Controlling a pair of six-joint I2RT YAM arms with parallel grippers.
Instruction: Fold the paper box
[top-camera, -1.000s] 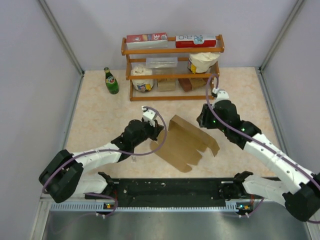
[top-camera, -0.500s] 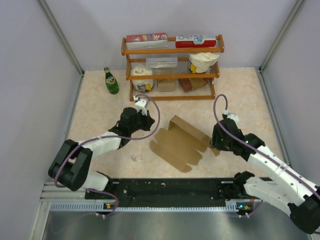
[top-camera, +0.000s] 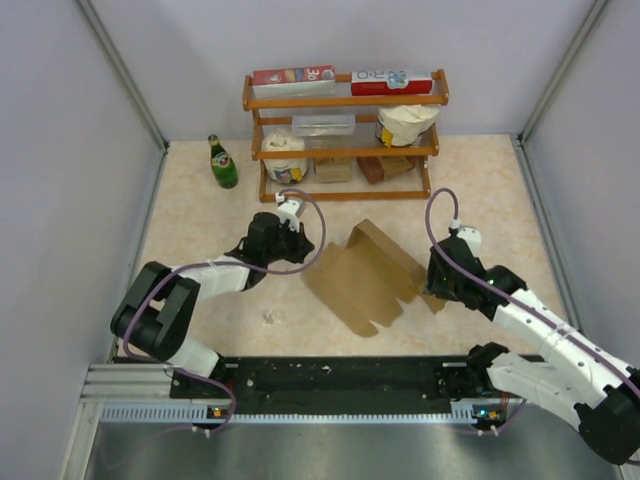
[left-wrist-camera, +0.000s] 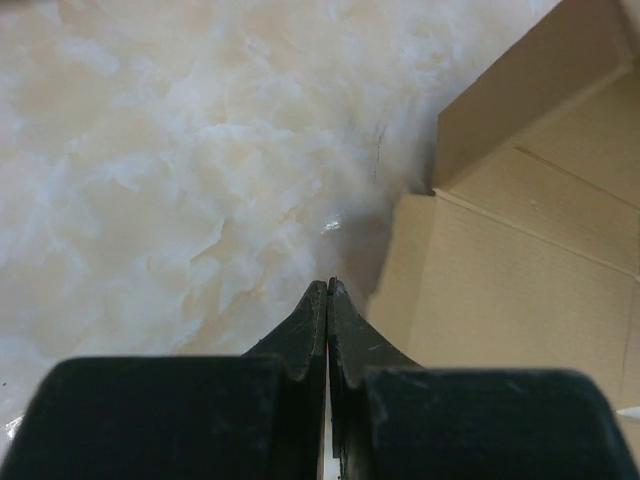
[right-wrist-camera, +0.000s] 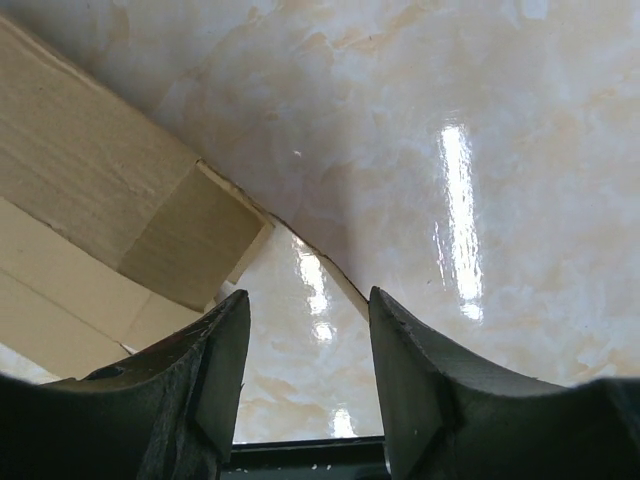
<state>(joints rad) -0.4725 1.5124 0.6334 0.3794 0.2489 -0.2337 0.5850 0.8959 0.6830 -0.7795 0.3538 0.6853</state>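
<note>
A green bottle (top-camera: 222, 163) stands at the far left of the counter (top-camera: 190, 230), well apart from the rest. Nearer the arm bases, a small pale scrap (top-camera: 270, 316) lies on the bare surface; it is too small to identify.

The left tool (top-camera: 296, 243) reaches in from the left and sits low over the counter. In the left wrist view its fingers (left-wrist-camera: 300, 330) are pressed together with nothing between them. The tips point at the marbled surface, just beside the left edge of the box (left-wrist-camera: 520, 270).

Behind, against the back wall, a wooden shelf (top-camera: 345, 100) carries printed cartons on top and tubs, a clear container and small blocks below.

The box (top-camera: 355, 285) lies in the middle of the counter, between the two tools. It is a brown cardboard sheet only partly formed. The broad panel lies flat toward the near left, with tabs along its near edge. One long wall stands up along the far right side.

The right tool (top-camera: 436, 287) is down at the right corner of the box. In the right wrist view its fingers (right-wrist-camera: 215, 370) are apart, straddling a thin cardboard edge that runs out from the box (right-wrist-camera: 90, 190) over the shiny counter (right-wrist-camera: 480, 150). The edge may be touching one finger, though the angle does not settle it. A small square flap sits folded at that corner, just left of the gap.
</note>
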